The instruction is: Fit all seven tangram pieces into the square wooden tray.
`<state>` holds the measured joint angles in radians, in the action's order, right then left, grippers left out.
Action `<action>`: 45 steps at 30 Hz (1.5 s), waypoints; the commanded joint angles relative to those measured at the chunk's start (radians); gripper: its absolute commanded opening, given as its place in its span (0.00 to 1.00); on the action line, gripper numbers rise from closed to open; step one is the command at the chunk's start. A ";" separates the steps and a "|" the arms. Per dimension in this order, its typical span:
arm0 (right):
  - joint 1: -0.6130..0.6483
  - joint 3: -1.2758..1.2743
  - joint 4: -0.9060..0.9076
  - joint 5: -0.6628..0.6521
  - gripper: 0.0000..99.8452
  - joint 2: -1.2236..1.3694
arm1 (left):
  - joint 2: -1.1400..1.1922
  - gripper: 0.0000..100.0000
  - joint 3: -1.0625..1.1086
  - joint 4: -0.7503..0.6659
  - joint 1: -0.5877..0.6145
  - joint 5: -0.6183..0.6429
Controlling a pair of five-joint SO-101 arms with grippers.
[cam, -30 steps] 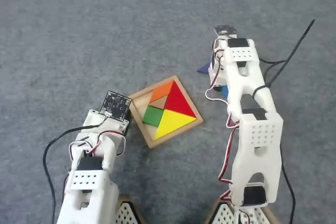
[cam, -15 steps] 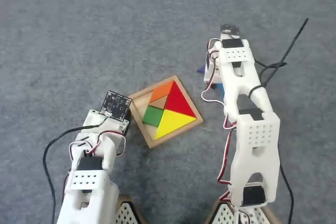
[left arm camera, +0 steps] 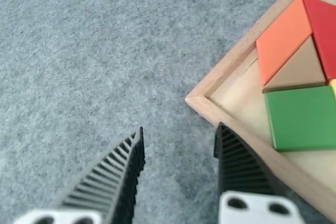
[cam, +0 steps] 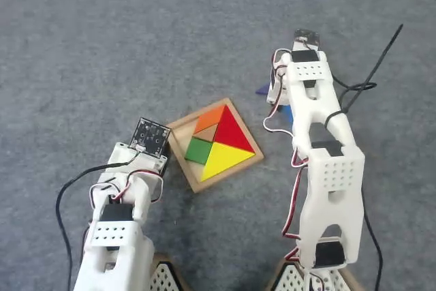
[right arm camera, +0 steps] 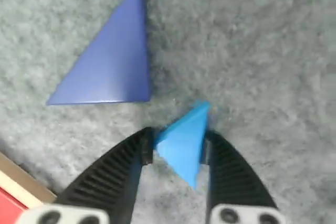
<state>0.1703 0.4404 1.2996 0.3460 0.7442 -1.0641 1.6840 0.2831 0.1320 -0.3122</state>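
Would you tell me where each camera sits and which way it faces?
High view: fixed above the table, looking down on the tray; the left arm and right arm show.
Left wrist view: on the left wrist, looking down past the left gripper at the tray's corner.
Right wrist view: on the right wrist, looking down past the right gripper, closing on the light blue triangle.
Shared: high and left wrist views both show the tray.

A grey felt table (cam: 82, 52) carries the square wooden tray (left arm camera: 198, 99) and a dark blue triangle (right arm camera: 113, 64).
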 commanded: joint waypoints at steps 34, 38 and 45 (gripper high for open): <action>0.437 0.020 0.065 -0.485 0.05 -0.266 | -0.015 0.20 -0.010 -0.176 0.666 -0.069; 0.472 0.025 0.039 -0.683 0.05 -0.265 | 0.003 0.20 -0.008 -0.158 0.733 -0.069; 0.536 0.020 -0.044 -1.045 0.05 -0.251 | 0.100 0.20 -0.012 -0.130 0.738 -0.071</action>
<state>0.6628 0.4373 1.2843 -0.5455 0.5600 -0.9966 1.6870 0.1404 0.8669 -0.3705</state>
